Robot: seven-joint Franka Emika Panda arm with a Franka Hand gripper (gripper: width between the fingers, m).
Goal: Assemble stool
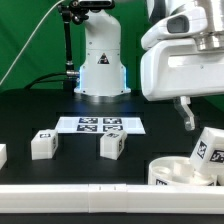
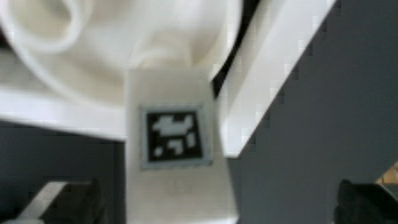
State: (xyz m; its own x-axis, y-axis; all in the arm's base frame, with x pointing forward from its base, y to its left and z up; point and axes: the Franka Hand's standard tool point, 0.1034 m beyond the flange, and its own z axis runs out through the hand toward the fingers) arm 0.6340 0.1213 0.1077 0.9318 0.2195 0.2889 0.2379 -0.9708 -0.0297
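you have the gripper (image 1: 188, 118) hanging low over the exterior view's right side of the black table (image 1: 30, 120), just above the stool parts gathered there. the round ring-shaped seat (image 1: 172, 172) lies flat near the front, just behind the long white rail (image 1: 80, 190) that runs along the table's near edge. a tilted leg (image 1: 207, 148) leans against the seat, its tagged face turned up and outward; whether its foot sits inside the ring or on the rim you cannot tell from here.

in the wrist view the same tilted leg (image 2: 175, 140) fills the middle, tag toward the camera, with the seat (image 2: 71, 60) curving behind it. the dark fingertips (image 2: 63, 200) show at the two lower corners, spread wide with the leg between them and clear gaps on both sides, so the jaws are parted and hold nothing.

well apart, toward the exterior view's left, the first loose leg (image 1: 43, 143) and the second loose leg (image 1: 113, 145) lie on the table, just in front of the marker board (image 1: 100, 125). the arm's white base (image 1: 100, 65) stands behind that board.
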